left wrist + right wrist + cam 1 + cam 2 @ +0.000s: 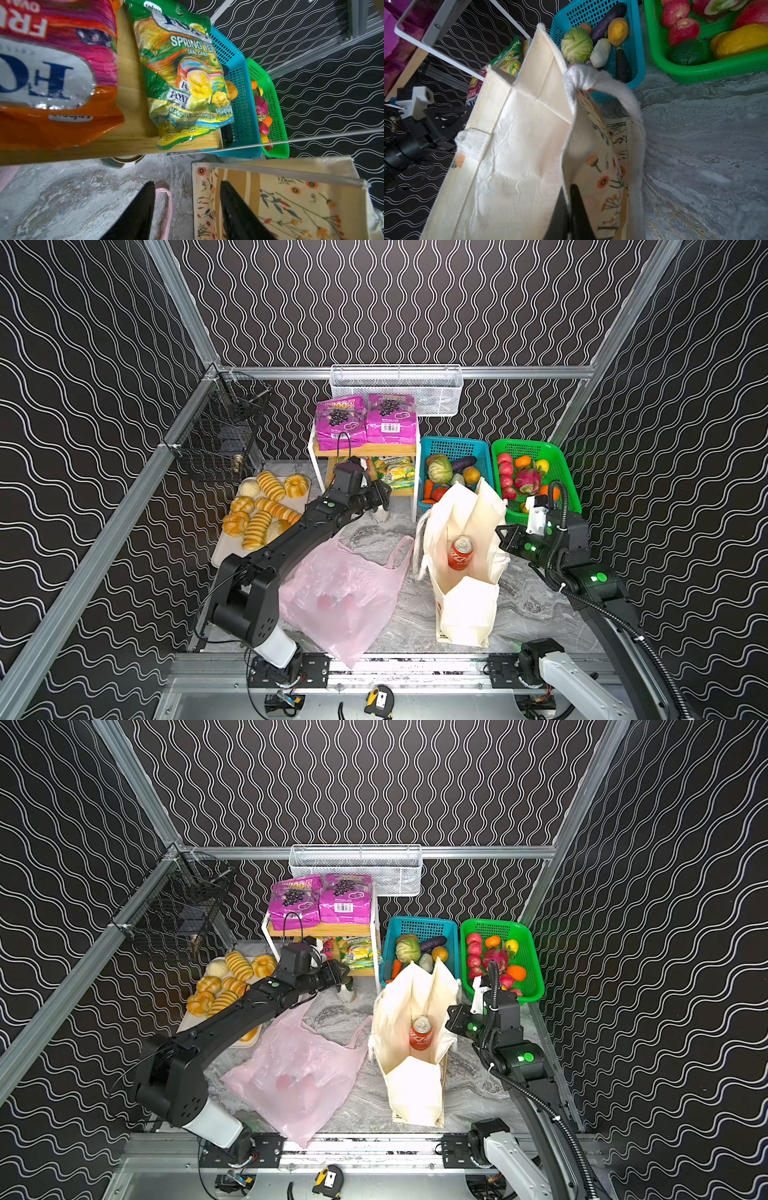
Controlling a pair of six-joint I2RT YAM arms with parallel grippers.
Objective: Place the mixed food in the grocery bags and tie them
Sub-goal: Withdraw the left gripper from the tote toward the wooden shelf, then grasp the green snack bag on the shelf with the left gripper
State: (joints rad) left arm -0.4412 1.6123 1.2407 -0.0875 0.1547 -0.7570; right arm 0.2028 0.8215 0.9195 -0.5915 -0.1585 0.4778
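Looking down in both top views, the cream tote [465, 614] stands open on the bench [532, 605] with a red can [460, 552] upright inside. The right tool [503, 534] meets the tote's right rim. The pink plastic bag [345, 593] lies flat just left of the tote. The left tool [381, 495] hangs beyond that bag, left of the tote's far corner, at the front of the wooden shelf [365, 450]. Magenta pouches [390, 418] lie on the shelf's top board, above the tool.

From the left wrist, the left tool [187, 185] shows its jaws apart with nothing clamped. A pink bag handle [163, 190] lies on the bench under the gap. The green-yellow pouch [187, 83] lies on the shelf's lower board ahead of the tool, apart from it, and the tote's flowered side is just beside one finger.

From the right wrist, the right tool [570, 195] is pinched shut on the tote's wall. The cabbage [576, 45] rests in the blue basket [639, 52] behind the tote, well apart from the tool.
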